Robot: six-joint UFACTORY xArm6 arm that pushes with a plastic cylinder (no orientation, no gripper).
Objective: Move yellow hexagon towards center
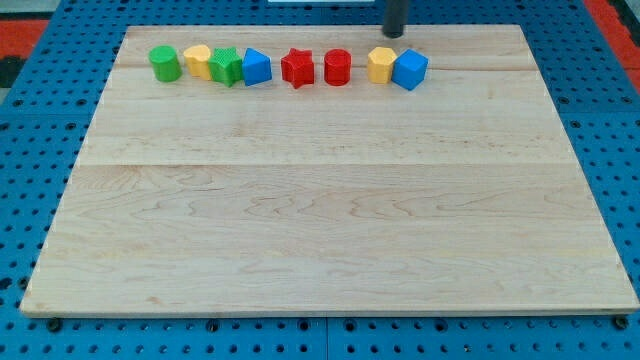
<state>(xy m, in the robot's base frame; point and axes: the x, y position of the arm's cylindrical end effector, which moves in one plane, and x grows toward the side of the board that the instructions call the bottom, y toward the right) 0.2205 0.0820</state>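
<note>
Several blocks stand in a row along the top of the wooden board [320,200]. The yellow hexagon [381,64] is at the upper right, touching a blue cube [410,70] on its right. My tip [394,33] is at the board's top edge, just above and slightly right of the yellow hexagon, with a small gap between them. A second yellow block [198,61] sits at the upper left; its shape is unclear.
From the view's left, the row holds a green cylinder [165,63], the second yellow block, a green block [227,67], a blue block [257,67], a red star [297,68] and a red cylinder [338,68]. Blue perforated table surrounds the board.
</note>
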